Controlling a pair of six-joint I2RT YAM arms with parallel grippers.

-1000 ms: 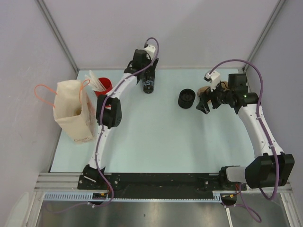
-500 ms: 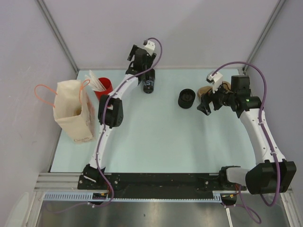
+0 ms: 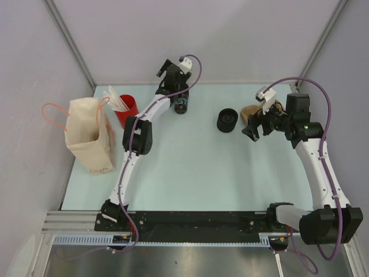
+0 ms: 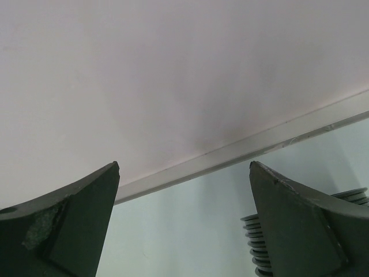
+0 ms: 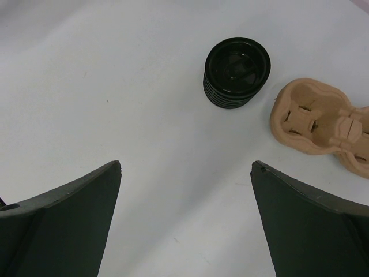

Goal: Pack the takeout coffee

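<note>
My left fingers (image 3: 167, 69) are spread as wide as they go and hold nothing. They hang at the far edge of the tabletop (image 3: 190, 173), tipped up so that my left wrist view is mostly back wall. The coffee cup (image 3: 181, 105), black with pale lettering, lies on its side just on the near side of them, close by my forearm and untouched.

My right fingers (image 3: 253, 130) are equally wide and empty, hovering at the far right beside the tan cup carrier (image 5: 314, 118). The squat black ribbed piece (image 5: 236, 72) sits just left of the carrier.

The paper bag (image 3: 86, 135) stands at the left edge with its mouth open upward, ready to take things from above. The red cup (image 3: 127, 107) of white sticks is between the bag and the coffee.

I judge packing not yet begun, since the coffee is on the tabletop, well apart from the bag. My left side is nearest both, so those fingers should tilt down and straddle the cup. The bag's soft rim could catch it on the way in.
</note>
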